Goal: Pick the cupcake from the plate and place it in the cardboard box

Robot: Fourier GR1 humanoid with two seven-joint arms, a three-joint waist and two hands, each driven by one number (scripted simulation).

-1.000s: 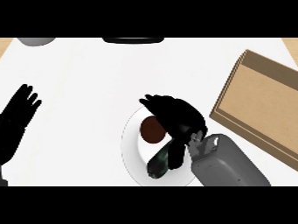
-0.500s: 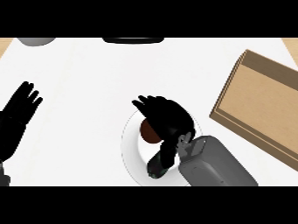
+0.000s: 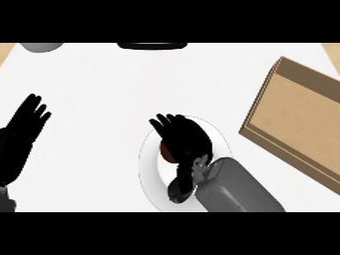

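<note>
A white plate [image 3: 152, 167] lies on the counter a little right of centre. On it sits a brown cupcake [image 3: 168, 154], mostly hidden under my right hand [image 3: 185, 138]. That hand hovers over the cupcake with its fingers spread and pointing up-left, its thumb [image 3: 183, 177] hanging down over the plate. I cannot see any finger curled round the cupcake. The cardboard box [image 3: 308, 119] lies at the right, tilted, its long side facing the plate. My left hand [image 3: 18, 133] rests open at the left edge, fingers up.
A grey round object [image 3: 41, 47] and a dark object [image 3: 152, 46] sit at the counter's far edge. Wooden surface shows at both far corners beyond the white counter top [image 3: 113, 89].
My right hand has slid left and slightly down over the plate, covering more of the cupcake. The left hand has stayed in place.
</note>
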